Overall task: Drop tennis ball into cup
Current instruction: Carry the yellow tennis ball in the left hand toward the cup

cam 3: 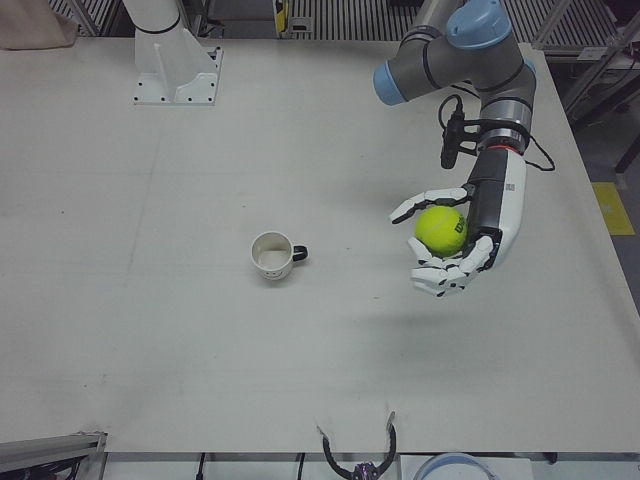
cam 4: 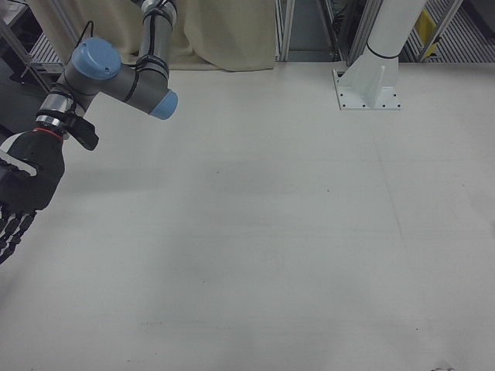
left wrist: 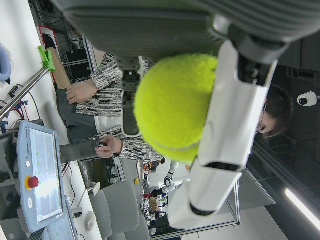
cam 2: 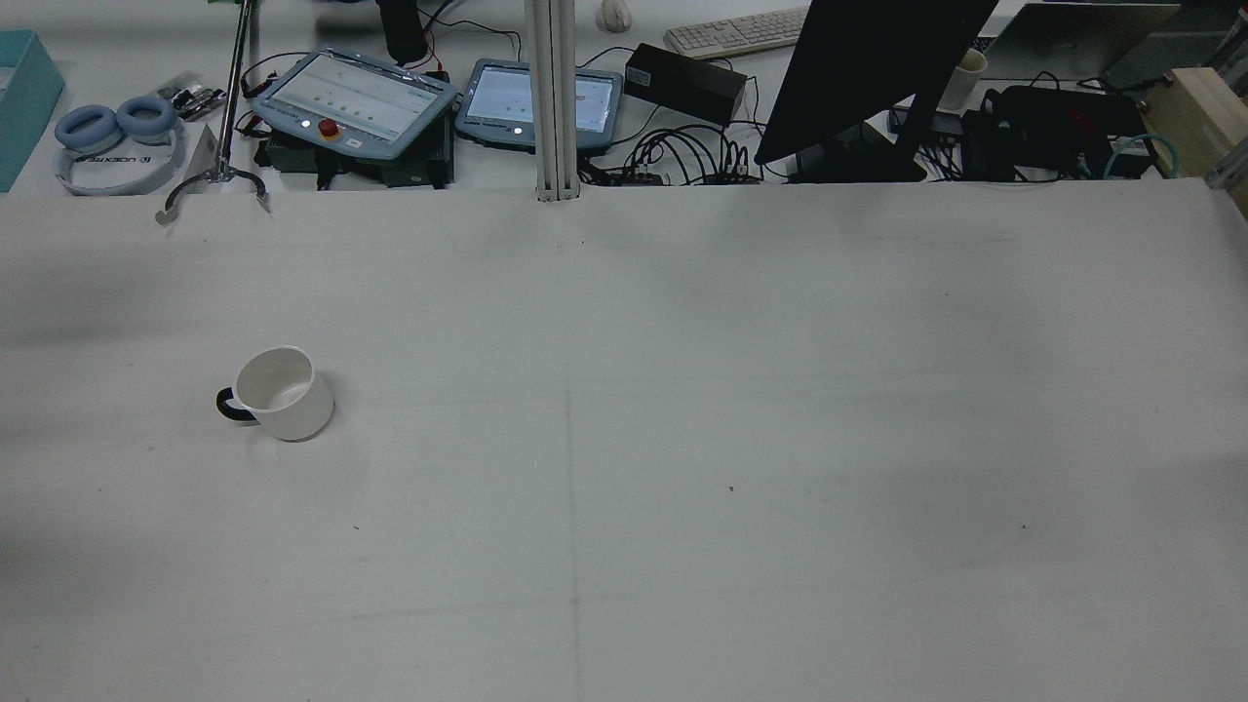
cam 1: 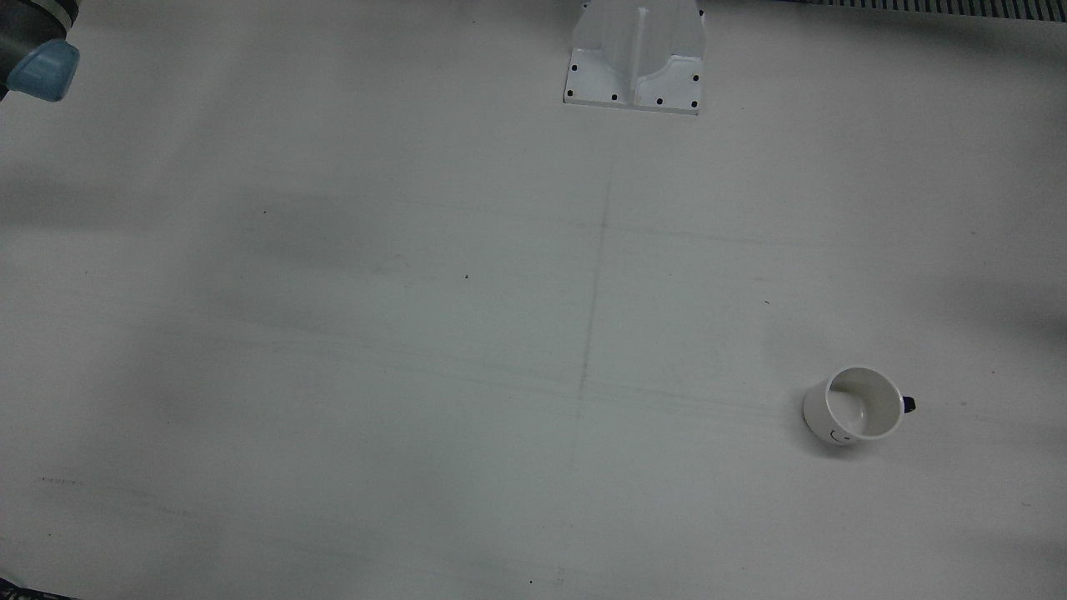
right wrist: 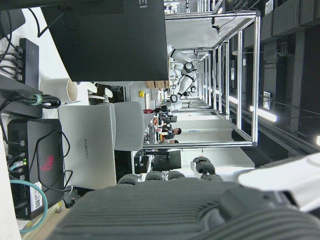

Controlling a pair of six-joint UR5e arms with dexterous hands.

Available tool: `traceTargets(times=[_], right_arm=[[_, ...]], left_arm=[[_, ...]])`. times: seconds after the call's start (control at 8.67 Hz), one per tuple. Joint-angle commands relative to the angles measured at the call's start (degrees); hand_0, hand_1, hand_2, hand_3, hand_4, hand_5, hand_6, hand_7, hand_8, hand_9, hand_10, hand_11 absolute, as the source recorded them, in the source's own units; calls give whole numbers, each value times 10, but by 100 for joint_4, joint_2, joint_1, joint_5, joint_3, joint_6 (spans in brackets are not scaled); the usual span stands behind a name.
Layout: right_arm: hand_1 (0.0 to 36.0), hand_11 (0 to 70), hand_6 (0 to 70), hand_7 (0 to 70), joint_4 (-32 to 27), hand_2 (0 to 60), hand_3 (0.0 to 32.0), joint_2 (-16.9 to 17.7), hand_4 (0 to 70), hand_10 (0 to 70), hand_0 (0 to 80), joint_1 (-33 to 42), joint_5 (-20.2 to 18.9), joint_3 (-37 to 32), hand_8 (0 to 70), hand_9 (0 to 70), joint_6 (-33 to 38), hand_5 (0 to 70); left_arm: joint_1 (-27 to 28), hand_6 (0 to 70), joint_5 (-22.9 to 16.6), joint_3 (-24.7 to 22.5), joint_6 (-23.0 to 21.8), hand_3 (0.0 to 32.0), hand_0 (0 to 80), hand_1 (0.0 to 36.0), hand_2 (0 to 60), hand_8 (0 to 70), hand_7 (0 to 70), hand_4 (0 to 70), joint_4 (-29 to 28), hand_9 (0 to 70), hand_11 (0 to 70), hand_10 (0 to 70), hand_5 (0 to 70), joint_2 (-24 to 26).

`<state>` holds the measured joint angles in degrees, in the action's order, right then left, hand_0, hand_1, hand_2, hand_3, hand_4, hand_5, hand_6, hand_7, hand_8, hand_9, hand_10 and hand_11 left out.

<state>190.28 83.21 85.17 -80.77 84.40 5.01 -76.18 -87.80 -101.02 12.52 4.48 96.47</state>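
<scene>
1. left hand point(cam 3: 455, 240) is raised above the desk point(cam 3: 200, 380), palm turned sideways, white fingers point(cam 3: 425, 203) curled around a yellow-green tennis ball point(cam 3: 440, 230) that it grips from above and below.
2. seen from the left hand's own camera, the tennis ball fills the middle of the frame, pressed against a white finger on its right side, with dark grey palm padding point(left wrist: 150, 25) above it.
3. moving left across the left-front view, a white cup point(cam 3: 272, 255) stands upright on the desk, mouth open upward, its dark handle point(cam 3: 299, 254) pointing toward the ball-holding hand; cup and hand are well apart, and the ball is off to the cup's side rather than over it.
4. in the rear view the same cup sits on the left half of the desk, handle pointing to that view's left, with nothing inside it.
5. right hand point(cam 4: 19, 193) appears only at the left edge of the right-front view, a dark palm with black-and-white fingers point(cam 4: 9, 232) pointing level out over the desk; it is cut off by the frame, so whether it is open or closed cannot be told.
6. a white arm pedestal point(cam 3: 170, 60) is bolted to the far side of the desk.
</scene>
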Motion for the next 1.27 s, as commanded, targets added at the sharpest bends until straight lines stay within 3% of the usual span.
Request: traceTargets(times=[0.0, 0.23, 0.69, 1.15], right_arm=[[0, 0, 0, 0, 0, 0, 0, 3, 0, 0, 0, 0, 0, -2, 0, 0, -9, 0], [0, 0, 0, 0, 0, 0, 0, -6, 0, 0, 0, 0, 0, -2, 0, 0, 0, 0], [0, 0, 0, 0, 0, 0, 0, 3, 0, 0, 0, 0, 0, -2, 0, 0, 0, 0], [0, 0, 0, 0, 0, 0, 0, 3, 0, 0, 0, -9, 0, -2, 0, 0, 0, 0]], left_arm=[[-2, 700, 0, 91, 5, 0, 800, 329, 247, 436, 700, 307, -8, 550, 399, 254, 303, 12], [120, 700, -9, 39, 48, 0, 800, 328, 244, 435, 700, 310, -26, 550, 403, 257, 295, 4], [1928, 700, 105, 82, 101, 0, 800, 287, 239, 439, 700, 284, -70, 558, 414, 269, 268, 521], [2643, 700, 281, 258, 495, 0, 766, 277, 256, 438, 700, 262, -131, 556, 417, 272, 279, 654]])
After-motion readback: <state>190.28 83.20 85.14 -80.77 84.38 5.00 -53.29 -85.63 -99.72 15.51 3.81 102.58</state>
